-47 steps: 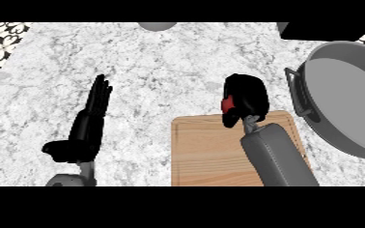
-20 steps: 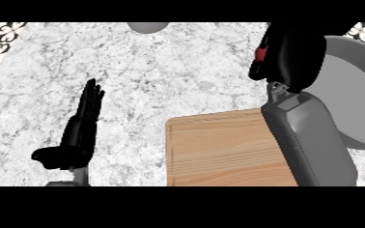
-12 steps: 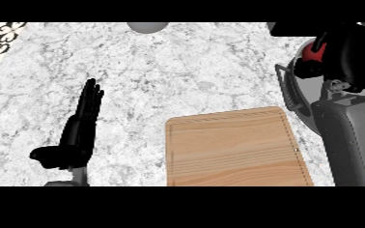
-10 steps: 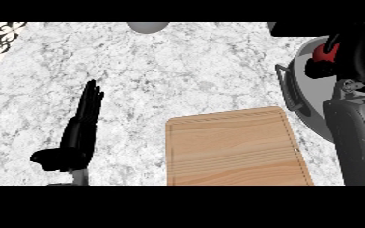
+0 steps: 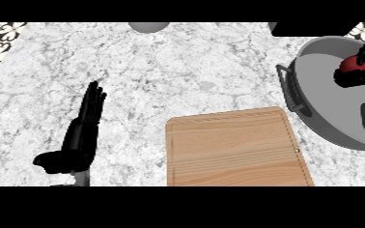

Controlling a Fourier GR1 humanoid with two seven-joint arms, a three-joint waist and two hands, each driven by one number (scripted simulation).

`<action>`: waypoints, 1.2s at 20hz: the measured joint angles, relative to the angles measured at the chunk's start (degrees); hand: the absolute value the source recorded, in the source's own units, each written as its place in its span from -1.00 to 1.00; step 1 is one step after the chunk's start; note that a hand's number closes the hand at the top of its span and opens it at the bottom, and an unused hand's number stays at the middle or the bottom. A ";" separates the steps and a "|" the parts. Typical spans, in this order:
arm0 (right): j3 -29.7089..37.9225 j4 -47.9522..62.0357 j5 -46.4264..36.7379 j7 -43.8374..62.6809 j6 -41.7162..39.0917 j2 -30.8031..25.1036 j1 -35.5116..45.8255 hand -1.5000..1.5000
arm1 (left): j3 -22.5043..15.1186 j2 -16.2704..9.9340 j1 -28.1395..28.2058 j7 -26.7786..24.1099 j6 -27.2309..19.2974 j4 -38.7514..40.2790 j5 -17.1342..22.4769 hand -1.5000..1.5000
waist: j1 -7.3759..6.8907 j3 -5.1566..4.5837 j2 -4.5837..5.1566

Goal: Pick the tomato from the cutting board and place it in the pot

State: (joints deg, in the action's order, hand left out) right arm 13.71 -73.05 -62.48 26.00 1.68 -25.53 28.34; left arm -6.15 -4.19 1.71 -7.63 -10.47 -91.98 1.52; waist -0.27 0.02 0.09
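Grey round object at marble counter's far edge

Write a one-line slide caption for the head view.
Right hand holds the tomato over the pot; cutting board bare.

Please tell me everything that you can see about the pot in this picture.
The pot is grey and looks like metal, round, with a dark handle on its left side. It stands on the marble counter at the right edge of the view, which cuts part of it off, just right of the wooden cutting board. Over its inside, the right hand shows with the red tomato; whether either touches the pot cannot be told.
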 measured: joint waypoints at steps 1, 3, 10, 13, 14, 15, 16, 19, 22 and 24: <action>0.06 1.65 0.32 -0.55 0.13 0.17 0.41 1.00 | 0.06 0.06 -0.15 0.13 0.04 0.00 -0.04 0.00 | -0.03 0.01 0.00; 1.42 6.78 1.31 -2.72 0.80 -0.94 1.46 1.00 | -0.34 0.53 -0.56 0.72 -0.31 -0.04 -0.50 0.00 | -0.17 0.02 0.05; 5.70 20.55 3.19 -2.77 1.25 -2.61 2.46 -1.00 | 1.03 0.34 -1.77 -0.28 0.61 1.84 0.19 0.00 | -0.47 0.01 0.16; 7.19 25.03 5.61 -6.05 0.55 -3.07 2.52 -1.00 | 0.77 0.54 -1.88 1.11 0.27 1.10 -0.14 0.00 | -0.36 0.02 0.12; 7.84 25.96 6.82 -7.67 0.85 -2.94 2.87 -1.00 | 1.02 0.35 -2.58 1.78 0.29 0.95 -0.09 0.00 | -0.33 -0.01 0.09; 8.74 26.21 8.30 -9.56 1.61 -2.62 2.69 -1.00 | 0.95 0.51 -2.32 1.85 0.01 0.63 -0.27 0.00 | -0.30 -0.02 0.05; 9.83 26.83 9.80 -11.32 2.38 -2.55 3.22 -1.00 | 1.02 0.35 -2.15 1.76 0.27 0.50 -0.15 0.00 | -0.37 0.02 0.08; 14.07 25.54 15.46 -16.59 6.29 -1.11 4.00 -1.00 | 1.48 0.29 -2.19 1.65 0.30 0.73 0.13 0.00 | 0.00 0.10 0.02; 18.85 23.11 21.98 -21.64 9.85 0.82 4.35 -1.00 | 1.44 0.16 -1.46 1.52 0.21 0.53 -0.16 0.00 | 0.37 0.11 -0.17; 22.01 22.33 26.34 -25.08 10.79 1.18 3.88 -1.00 | 1.39 0.20 -1.37 1.58 0.22 0.51 -0.24 0.00 | 0.48 0.10 -0.16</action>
State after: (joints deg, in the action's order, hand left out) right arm 35.73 -50.71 -36.14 0.92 12.46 -24.34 32.22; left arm -4.76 -3.99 0.35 -6.06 -10.25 -91.47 1.28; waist 0.20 0.12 -0.08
